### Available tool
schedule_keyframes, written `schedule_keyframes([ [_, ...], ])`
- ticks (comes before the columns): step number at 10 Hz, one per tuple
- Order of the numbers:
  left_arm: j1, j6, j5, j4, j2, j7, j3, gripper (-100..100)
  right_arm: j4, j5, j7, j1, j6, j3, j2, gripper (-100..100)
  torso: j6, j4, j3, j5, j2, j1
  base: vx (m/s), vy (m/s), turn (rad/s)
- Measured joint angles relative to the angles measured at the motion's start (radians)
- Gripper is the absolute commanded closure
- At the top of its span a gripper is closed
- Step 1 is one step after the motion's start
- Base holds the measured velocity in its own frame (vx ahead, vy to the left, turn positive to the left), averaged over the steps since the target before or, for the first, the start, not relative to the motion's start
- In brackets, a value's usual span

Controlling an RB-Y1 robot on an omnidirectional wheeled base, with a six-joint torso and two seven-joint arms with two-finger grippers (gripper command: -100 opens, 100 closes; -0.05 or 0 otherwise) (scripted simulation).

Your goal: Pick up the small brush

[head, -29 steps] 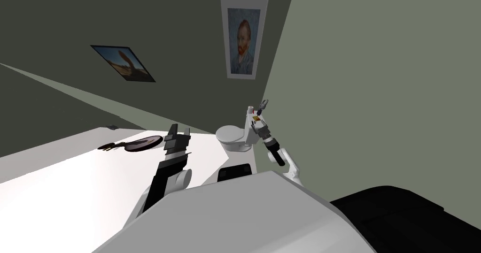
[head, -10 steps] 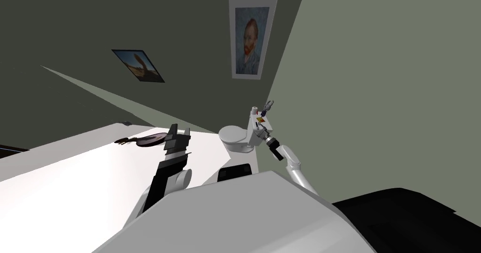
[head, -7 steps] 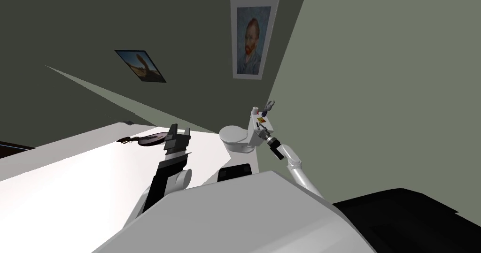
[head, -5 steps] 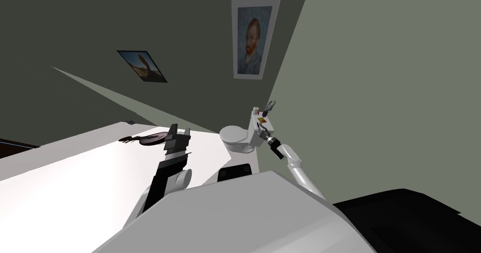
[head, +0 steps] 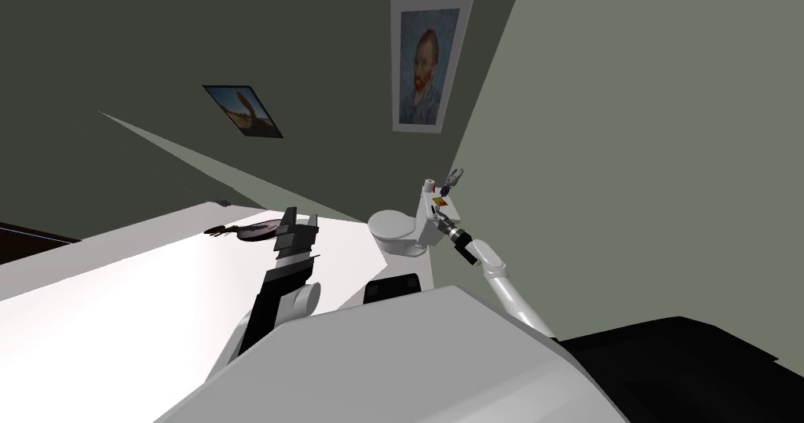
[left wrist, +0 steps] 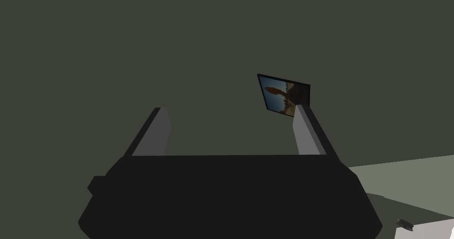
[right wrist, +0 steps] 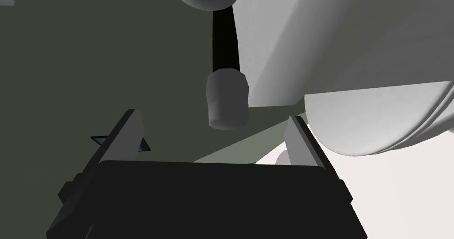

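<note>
Right gripper (right wrist: 213,116) fingers wide, small brush (right wrist: 226,99) just ahead. Closing early could knock it against the toilet (right wrist: 377,116). Left gripper (left wrist: 231,109) fingers wide, idle.

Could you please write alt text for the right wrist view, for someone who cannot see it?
The right gripper is open, and just ahead of it, in line with the gap between its fingers, is a black rod with a grey cap on its end. The white toilet curves close beside the rod, with a dark grey-green wall behind.
</note>
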State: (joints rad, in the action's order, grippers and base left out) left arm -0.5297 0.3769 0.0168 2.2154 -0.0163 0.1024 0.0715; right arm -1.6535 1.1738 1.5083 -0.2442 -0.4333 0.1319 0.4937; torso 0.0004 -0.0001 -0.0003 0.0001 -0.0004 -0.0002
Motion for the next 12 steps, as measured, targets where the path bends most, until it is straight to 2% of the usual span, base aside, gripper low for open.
schedule_keyframes([
  [1,0.000,0.000,0.000,0.000,0.000,0.000,0.000,0,0.002,0.002,0.007,0.001,0.000,0.001,0.001,0,0.000,0.000,0.000,0.000,0.000,0.000,0.000,0.000,0.000],
  [2,0.000,0.000,0.000,0.000,0.000,0.000,0.000,0,0.002,0.002,0.006,0.001,0.000,0.001,0.001,-100,0.000,0.000,0.000,0.000,0.001,0.000,-0.027,0.001,0.219],
  [6,0.000,0.000,0.000,0.000,0.000,0.000,0.000,0,0.047,0.014,-0.022,0.031,0.064,0.014,0.010,-100,-0.003,0.002,0.002,0.000,0.001,-0.002,-0.067,-0.018,0.206],
  [7,0.000,0.000,0.000,0.000,0.000,0.000,0.000,0,0.048,0.015,-0.024,0.032,0.068,0.015,0.010,100,-0.002,0.002,0.000,0.000,-0.001,-0.001,-0.008,-0.002,-0.009],
  [11,0.000,0.000,0.000,0.000,0.000,0.000,0.000,0,0.047,0.015,-0.023,0.032,0.068,0.015,0.010,100,-0.002,0.000,-0.002,0.000,-0.005,-0.001,0.000,0.000,0.000],
  [12,0.000,0.000,0.000,0.000,0.000,0.000,0.000,0,0.047,0.015,-0.023,0.032,0.068,0.015,0.010,0,-0.002,0.000,-0.002,0.000,-0.005,-0.001,0.000,0.000,0.000],
])
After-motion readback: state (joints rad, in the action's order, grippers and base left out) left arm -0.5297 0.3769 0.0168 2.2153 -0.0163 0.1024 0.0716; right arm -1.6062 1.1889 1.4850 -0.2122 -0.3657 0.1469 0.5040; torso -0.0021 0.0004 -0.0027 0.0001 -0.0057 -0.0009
